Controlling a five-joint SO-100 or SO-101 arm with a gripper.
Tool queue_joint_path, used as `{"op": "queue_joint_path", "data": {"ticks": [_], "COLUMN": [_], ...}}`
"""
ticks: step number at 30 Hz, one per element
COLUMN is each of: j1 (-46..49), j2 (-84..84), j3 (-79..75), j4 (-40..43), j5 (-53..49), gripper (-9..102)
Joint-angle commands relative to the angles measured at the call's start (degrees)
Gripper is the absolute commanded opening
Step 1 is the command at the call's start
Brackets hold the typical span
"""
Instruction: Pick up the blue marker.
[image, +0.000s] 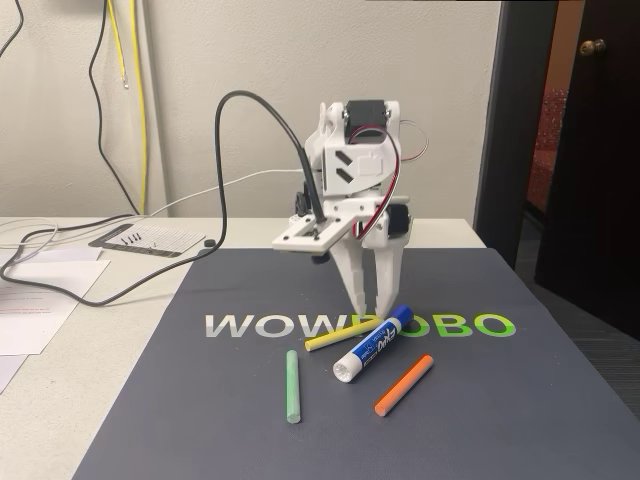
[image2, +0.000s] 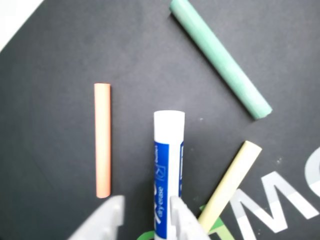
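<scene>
The blue marker (image: 373, 345), a thick white barrel with a blue label and blue cap, lies slanted on the dark mat (image: 220, 420). My white gripper (image: 372, 310) points steeply down at its capped end, fingertips just above the mat. In the wrist view the blue marker (image2: 168, 160) runs up between the two fingers. It lies below the fingers, touching neither. The gripper (image2: 146, 202) is slightly open above it.
A thin yellow stick (image: 340, 335) lies just left of the marker, a green stick (image: 292, 386) further left and an orange stick (image: 404, 384) to the right. Papers (image: 40, 300) and black cables (image: 100, 280) lie left of the mat.
</scene>
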Motion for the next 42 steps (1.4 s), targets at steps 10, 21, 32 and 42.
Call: {"op": "queue_joint_path", "data": {"ticks": [10, 21, 32, 42], "j1": [1.76, 2.55, 2.46, 1.67], "j2": [-2.29, -4.75, -6.24, -6.50], "j3": [-2.55, -2.55, -2.55, -2.64], "j4": [-1.14, -1.41, -0.53, 1.23], "j5": [-4.31, -8.96, -12.66, -14.77], "gripper": [29, 30, 30, 29]}}
